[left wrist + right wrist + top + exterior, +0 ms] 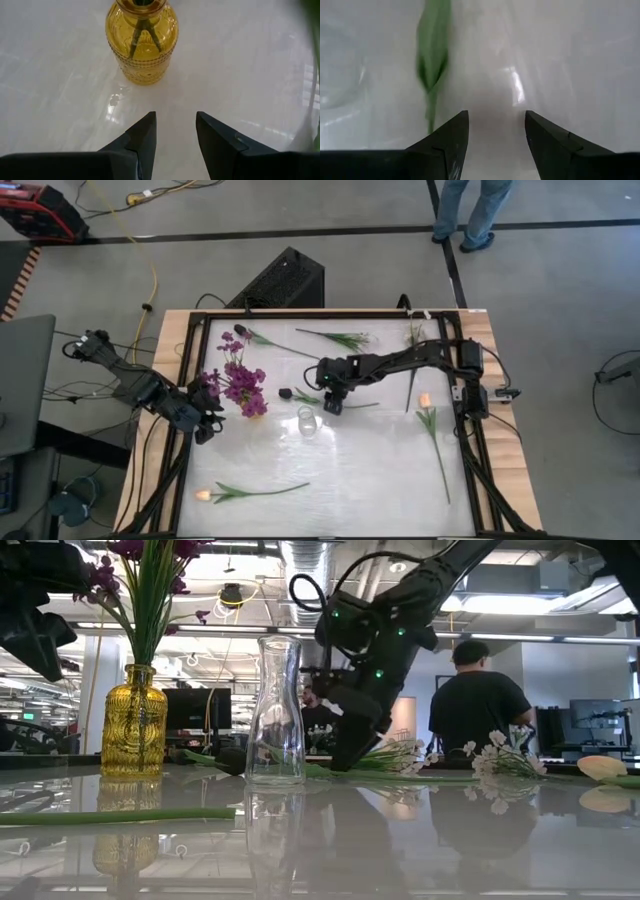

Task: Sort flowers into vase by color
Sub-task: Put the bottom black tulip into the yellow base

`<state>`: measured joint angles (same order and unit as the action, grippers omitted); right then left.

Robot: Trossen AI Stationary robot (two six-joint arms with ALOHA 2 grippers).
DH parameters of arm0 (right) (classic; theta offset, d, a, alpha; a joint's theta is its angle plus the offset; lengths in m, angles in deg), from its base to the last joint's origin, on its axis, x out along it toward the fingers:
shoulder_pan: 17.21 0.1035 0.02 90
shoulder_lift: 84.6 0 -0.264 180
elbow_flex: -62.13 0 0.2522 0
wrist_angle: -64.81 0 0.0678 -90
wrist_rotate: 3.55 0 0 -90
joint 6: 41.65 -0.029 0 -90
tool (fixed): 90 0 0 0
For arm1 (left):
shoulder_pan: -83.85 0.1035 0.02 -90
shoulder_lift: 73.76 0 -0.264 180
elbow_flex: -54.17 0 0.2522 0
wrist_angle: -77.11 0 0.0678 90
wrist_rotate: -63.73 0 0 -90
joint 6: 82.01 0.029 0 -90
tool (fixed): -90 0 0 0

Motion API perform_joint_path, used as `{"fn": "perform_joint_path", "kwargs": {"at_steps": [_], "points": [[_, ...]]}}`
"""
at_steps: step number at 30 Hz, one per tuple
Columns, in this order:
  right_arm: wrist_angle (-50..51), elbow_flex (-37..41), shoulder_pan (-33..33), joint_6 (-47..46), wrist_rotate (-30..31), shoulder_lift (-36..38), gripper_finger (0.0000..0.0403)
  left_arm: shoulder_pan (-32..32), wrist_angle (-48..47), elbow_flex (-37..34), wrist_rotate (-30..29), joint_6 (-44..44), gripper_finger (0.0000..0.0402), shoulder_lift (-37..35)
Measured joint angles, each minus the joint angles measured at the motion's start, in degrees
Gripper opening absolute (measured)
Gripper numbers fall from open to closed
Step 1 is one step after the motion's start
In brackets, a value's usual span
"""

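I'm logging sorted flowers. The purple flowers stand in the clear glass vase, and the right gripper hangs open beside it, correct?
Not quite: the purple flowers stand in the yellow vase, as the low view shows. The clear glass vase is empty. The right gripper does hang open beside it.

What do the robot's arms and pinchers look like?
Both arms are dark, almost black, and jointed. The right arm has little green lights glowing on it. Black cables trail from the left arm. Each gripper, like the left gripper, ends in two dark, wedge-shaped jaws.

Grey concrete floor (330, 220), yellow cable (150, 275), office beyond.
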<state>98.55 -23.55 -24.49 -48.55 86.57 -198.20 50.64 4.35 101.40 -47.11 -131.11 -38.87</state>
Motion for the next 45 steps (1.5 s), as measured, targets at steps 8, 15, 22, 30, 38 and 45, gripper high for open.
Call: {"fn": "perform_joint_path", "kwargs": {"at_steps": [8,15,22,30,38,45], "points": [[2.5,0.0,2.2,-0.9,0.1,2.9,0.0218,0.0,0.0,0.0,-0.1,0.0,0.0126,0.0],[0.9,0.2,5.3,-2.0,1.6,1.7,0.0218,0.0,0.0,0.0,-0.3,0.0,0.0126,0.0],[-1.9,4.1,5.6,-5.3,4.6,1.8,0.0196,0.0,0.0,0.0,1.5,0.8,0.0126,0.0],[-6.3,7.9,6.2,-7.1,4.8,2.1,0.0085,0.0,0.4,0.0,3.5,1.4,0.0126,0.0],[-1.4,8.6,6.4,-8.2,6.8,6.9,0.002,0.0,0.9,1.7,4.1,5.1,0.0126,0.0],[3.8,8.3,5.8,-7.1,17.3,20.3,0.0017,-0.2,1.7,8.8,5.4,14.5,0.0126,-0.1]]}}
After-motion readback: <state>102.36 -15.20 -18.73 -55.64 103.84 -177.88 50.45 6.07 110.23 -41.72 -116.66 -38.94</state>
